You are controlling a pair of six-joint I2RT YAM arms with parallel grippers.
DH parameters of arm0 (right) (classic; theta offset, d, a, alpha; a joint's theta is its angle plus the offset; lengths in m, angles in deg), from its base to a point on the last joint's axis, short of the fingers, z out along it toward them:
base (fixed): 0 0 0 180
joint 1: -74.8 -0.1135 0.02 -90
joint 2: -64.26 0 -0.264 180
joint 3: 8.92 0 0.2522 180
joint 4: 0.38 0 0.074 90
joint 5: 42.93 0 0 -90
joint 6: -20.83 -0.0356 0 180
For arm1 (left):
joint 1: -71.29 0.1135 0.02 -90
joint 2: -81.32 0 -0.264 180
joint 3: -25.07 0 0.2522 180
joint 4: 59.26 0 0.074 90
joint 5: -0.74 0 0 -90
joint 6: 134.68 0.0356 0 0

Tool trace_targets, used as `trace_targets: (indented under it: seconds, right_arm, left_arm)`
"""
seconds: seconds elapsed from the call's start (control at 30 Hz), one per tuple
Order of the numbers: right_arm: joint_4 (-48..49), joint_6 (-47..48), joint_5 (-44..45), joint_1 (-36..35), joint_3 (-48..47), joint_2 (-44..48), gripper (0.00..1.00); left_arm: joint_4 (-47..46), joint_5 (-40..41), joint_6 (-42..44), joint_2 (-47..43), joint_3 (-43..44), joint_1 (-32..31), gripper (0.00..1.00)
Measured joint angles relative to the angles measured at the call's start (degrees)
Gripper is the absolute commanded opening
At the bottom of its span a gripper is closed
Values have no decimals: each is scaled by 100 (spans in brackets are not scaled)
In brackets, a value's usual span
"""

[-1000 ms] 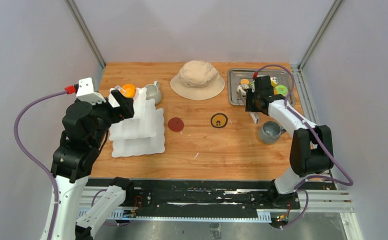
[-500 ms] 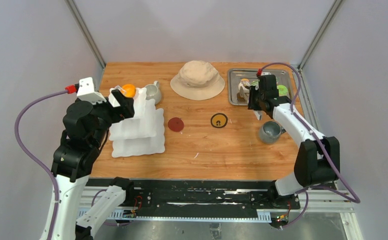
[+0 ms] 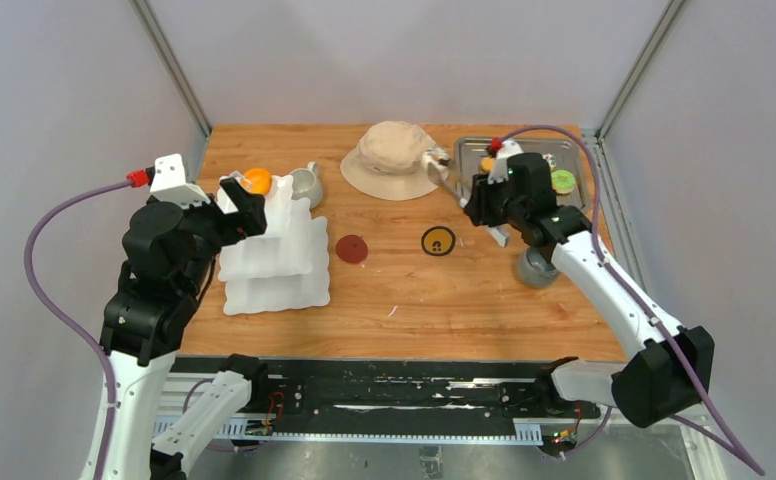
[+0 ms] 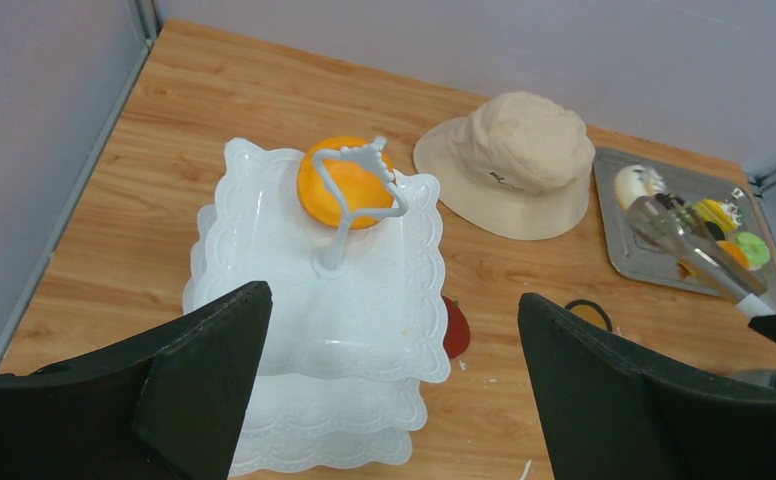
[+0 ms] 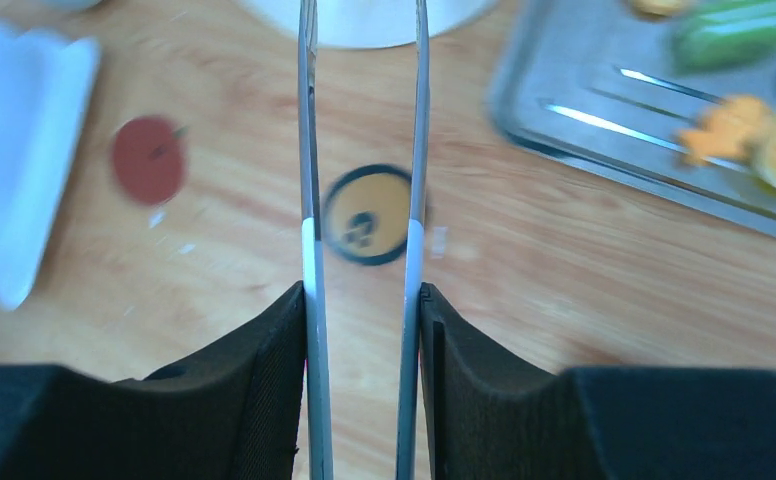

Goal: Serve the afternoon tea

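**Tongs in right grip, pale pastry at the tips**

Tongs (image 5: pixel 308 150) clamped in right gripper (image 5: pixel 364 300), one finger pressed on each arm. The arms run parallel with a gap between them as far as the wrist view shows, and the tips are cut off there. Seen from above, the tongs reach left and away, off the tray toward the hat brim, with a pale pastry (image 3: pixel 432 157) at the tips. It looks pinched, but I cannot tell for sure.

Left gripper (image 4: pixel 394 300) spread wide, hanging above the stand's left side. Stand (image 4: pixel 264 225) on the table's left half, three tiers. Orange pastry (image 4: pixel 354 190) on the top tier, behind the loop handle.

Mid-table: red disc (image 3: pixel 352 249) and yellow-black disc (image 3: pixel 438 241), side by side, apart. Grey mug (image 3: pixel 534 268) right of them, half under the right arm. White mug (image 3: pixel 307 184) just behind the stand. Hat (image 3: pixel 396 160) far centre. Tray (image 4: pixel 642 262) far right, green pastry (image 3: pixel 563 181) in it.
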Motion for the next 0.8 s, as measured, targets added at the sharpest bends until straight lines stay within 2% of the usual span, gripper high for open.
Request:
trace_targets:
  seconds: [0.33, 0.57, 0.8]
  right_arm:
    - [-273, 566, -671, -2288, -155, -87, 1]
    - [-114, 608, -944, -3139, -472, -249, 1]
    - [111, 608, -1038, -3530, -824, -743, 1]
  left_arm:
    - [24, 57, 2, -11, 20, 0, 98]
    - [68, 61, 0, -70, 20, 0, 98]
    - [90, 61, -2, -136, 20, 0, 98]
